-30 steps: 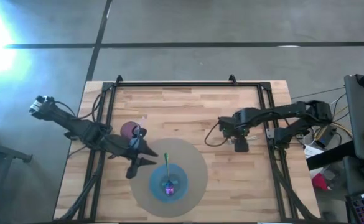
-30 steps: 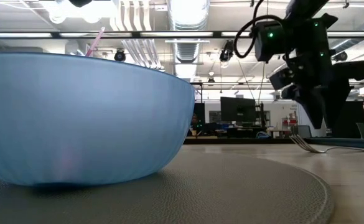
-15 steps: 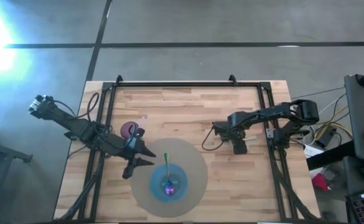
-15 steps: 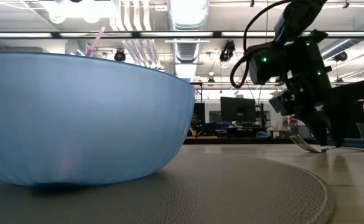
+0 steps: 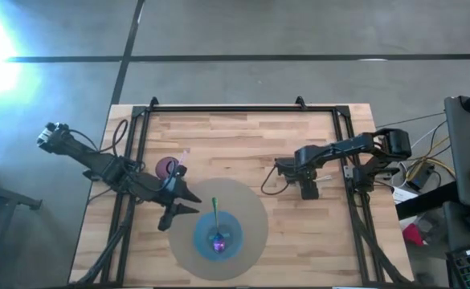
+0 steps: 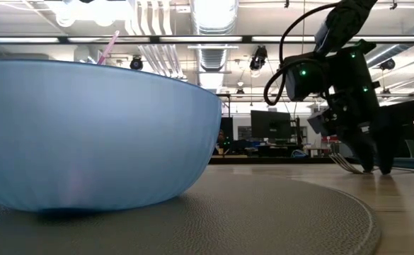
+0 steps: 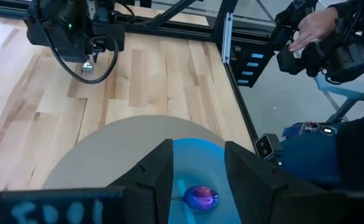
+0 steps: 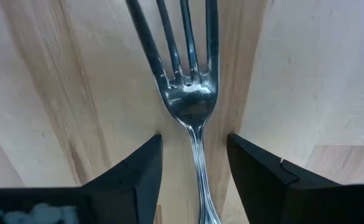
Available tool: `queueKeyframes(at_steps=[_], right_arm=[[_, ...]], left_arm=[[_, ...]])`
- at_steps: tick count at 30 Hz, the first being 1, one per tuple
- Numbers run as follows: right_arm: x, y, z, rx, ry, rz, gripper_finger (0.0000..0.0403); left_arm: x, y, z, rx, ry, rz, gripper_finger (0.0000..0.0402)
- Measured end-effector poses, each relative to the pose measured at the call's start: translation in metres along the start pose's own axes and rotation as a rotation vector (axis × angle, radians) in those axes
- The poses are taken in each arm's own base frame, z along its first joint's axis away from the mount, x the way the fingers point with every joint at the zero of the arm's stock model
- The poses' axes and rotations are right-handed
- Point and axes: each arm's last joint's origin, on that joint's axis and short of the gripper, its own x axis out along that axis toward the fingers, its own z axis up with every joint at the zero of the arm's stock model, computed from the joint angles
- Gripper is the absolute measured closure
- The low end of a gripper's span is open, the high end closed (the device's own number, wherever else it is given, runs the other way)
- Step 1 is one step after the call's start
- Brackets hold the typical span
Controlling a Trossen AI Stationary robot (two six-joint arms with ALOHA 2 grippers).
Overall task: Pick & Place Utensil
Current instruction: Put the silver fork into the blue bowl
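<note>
A silver fork (image 8: 191, 99) lies flat on the wooden table, right of the mat. My right gripper (image 8: 194, 171) (image 5: 308, 189) is down over it, pointing at the table. It is open, with one finger on each side of the fork's neck and a gap to both. In the low view its fingertips (image 6: 374, 168) reach the table by the tines (image 6: 345, 163). My left gripper (image 5: 177, 213) (image 7: 197, 171) waits open beside the blue bowl (image 5: 217, 235).
The blue bowl (image 7: 197, 158) stands on a round grey mat (image 5: 251, 210) and holds a green-handled spoon (image 5: 216, 221). A purple cup (image 5: 168, 167) with a pink stick sits by the left arm. A black frame (image 5: 243, 107) borders the table. A person's hand (image 7: 311, 28) shows beyond the table.
My right gripper has come down onto the table over the fork and shifted a little toward the mat, staying open. My left gripper has stayed about where it was.
</note>
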Motion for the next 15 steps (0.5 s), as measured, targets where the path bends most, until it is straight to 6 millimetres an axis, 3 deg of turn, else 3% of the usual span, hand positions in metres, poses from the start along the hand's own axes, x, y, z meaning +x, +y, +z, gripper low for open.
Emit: queueKeyframes(at_steps=[15], right_arm=[[0.0009,-0.0002,-0.0003,0.004,0.004,-0.004,0.0386]], left_arm=[[0.0,0.0,0.0,-0.025,0.0,0.0,0.0266]])
